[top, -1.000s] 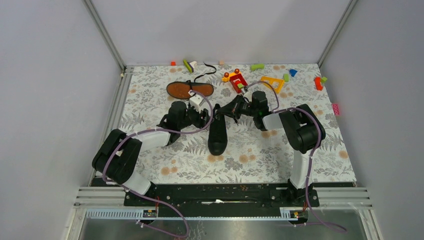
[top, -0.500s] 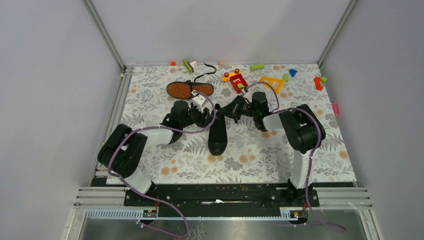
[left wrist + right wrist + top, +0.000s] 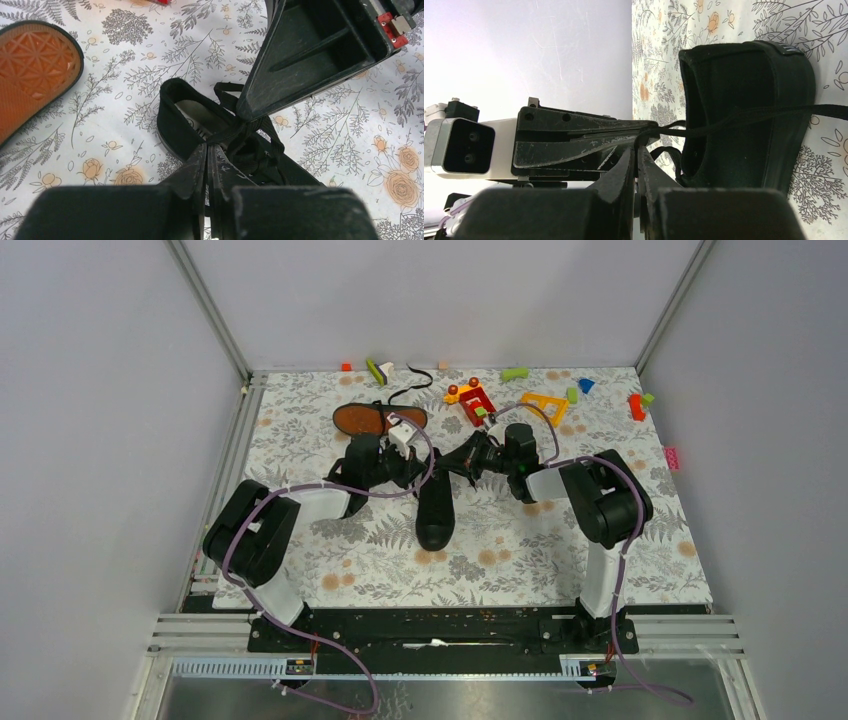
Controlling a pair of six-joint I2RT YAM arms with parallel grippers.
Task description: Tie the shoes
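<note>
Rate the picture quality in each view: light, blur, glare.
Top external: even soft light, sharp, faint shadows on the table. Left wrist: shoe and laces sharp, left pincer a dark blur at the bottom. Right wrist: wall overexposed at left, black shoe loses detail, right pincer blurred.

Soft, even overhead light left only faint shadows in the top view, while in both wrist views the near fingers (image 3: 197, 170) were blurred along the bottom edge and in the right one the pale wall (image 3: 524, 45) at upper left looked washed out.
</note>
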